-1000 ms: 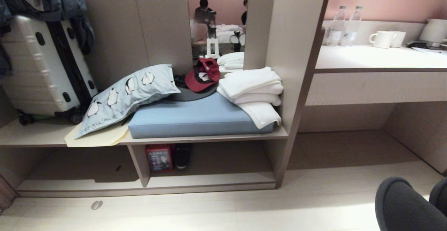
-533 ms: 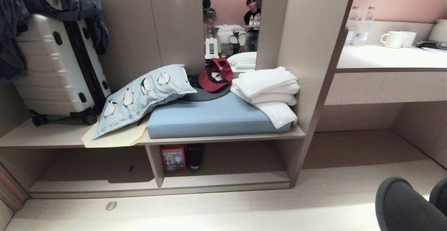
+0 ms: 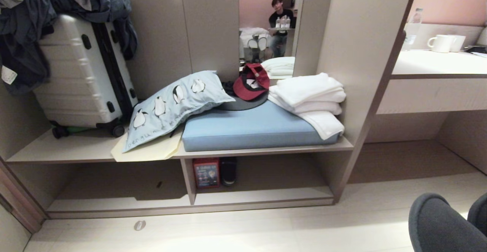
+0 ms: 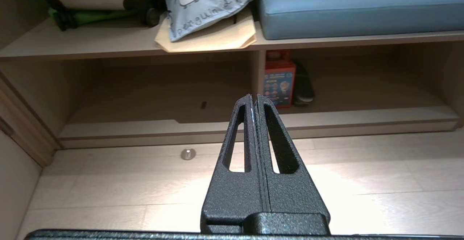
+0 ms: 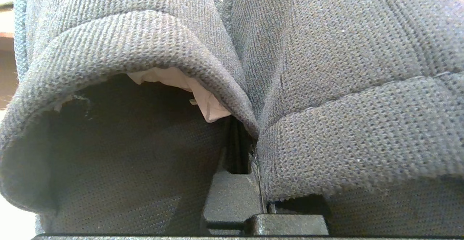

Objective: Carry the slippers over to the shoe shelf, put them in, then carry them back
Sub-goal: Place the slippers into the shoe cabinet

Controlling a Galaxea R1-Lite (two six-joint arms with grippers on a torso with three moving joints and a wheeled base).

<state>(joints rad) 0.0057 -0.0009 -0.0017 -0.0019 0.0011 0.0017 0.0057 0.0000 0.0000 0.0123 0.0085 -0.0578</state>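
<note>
Two slippers (image 5: 326,87): dark knit pair, pinched side by side where their inner edges meet; only the rounded toes show at the head view's lower right corner, cut off by the frame.
Right gripper (image 5: 253,153): jaws clamped on the slippers, mostly buried in fabric.
Left gripper (image 4: 253,98): jaws pressed together, empty, held above the pale floor (image 4: 362,174).
Shoe shelf (image 3: 258,196): ahead, well apart from the pair.
Right cubby: red box (image 3: 206,173) beside a dark shoe (image 3: 228,171), partly shadowed.
Mirror (image 3: 272,23): seated person reflected, small.

head: high, facing shoe shelf (image 3: 262,196) | L wrist: low, same shelf | R wrist: close-up on slippers (image 5: 326,87)
</note>
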